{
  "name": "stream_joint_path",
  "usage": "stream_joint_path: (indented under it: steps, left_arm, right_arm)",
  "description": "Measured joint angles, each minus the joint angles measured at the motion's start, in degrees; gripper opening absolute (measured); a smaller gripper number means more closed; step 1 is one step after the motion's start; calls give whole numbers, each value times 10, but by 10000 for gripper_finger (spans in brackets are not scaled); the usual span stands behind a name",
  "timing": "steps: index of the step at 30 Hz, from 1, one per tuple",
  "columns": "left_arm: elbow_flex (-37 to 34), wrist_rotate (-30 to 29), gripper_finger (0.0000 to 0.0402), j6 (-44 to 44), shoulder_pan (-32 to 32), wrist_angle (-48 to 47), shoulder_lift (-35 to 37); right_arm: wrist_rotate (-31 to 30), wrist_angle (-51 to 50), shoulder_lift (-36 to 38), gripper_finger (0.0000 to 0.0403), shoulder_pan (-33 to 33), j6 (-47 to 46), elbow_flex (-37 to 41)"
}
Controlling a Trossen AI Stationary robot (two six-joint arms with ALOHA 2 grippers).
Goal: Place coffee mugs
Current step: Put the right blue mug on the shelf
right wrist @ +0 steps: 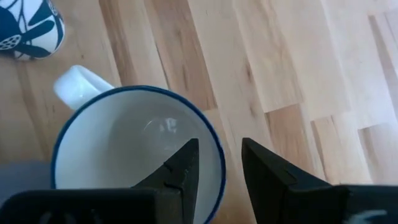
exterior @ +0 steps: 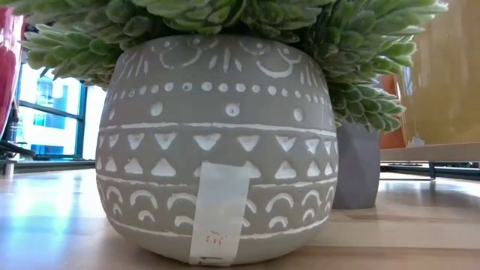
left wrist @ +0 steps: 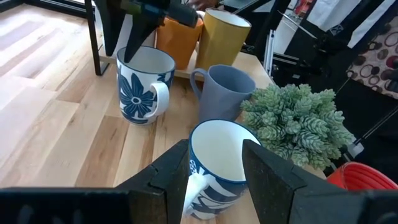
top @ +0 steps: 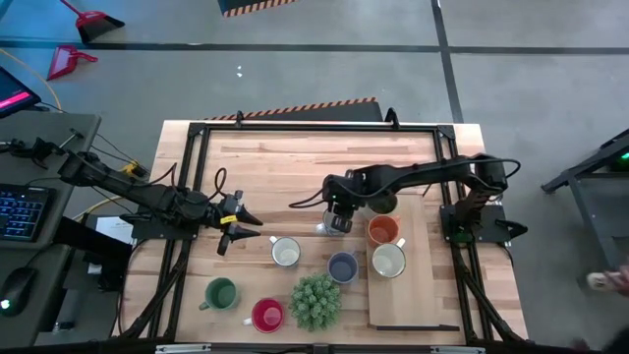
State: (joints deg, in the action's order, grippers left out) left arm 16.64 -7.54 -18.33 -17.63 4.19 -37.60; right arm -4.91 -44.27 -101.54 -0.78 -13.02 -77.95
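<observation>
The right gripper straddles the rim of an upright white flower-patterned mug, mouth up, mid-table. The left gripper stands open before another upright white mug.

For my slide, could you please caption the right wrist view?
Right hand straddling the rim of a white, blue-rimmed mug on the wooden table.

Far half open, near half crowded

The surface lies bare along its far side. Nearer, mugs cluster around the spiky plant, with narrow gaps between them; the right tool straddles one white mug's rim.
</observation>
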Motion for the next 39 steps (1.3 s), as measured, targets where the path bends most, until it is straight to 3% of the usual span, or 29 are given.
stream_joint_path:
  steps: [32,39]
  left_arm:
    - [0,10,135,10,0,-1,0]
    - [1,10,135,10,0,-8,0]
  right_arm:
    - [5,21,-43,100,-4,-41,1]
    - [21,23,-54,68,-4,-39,1]
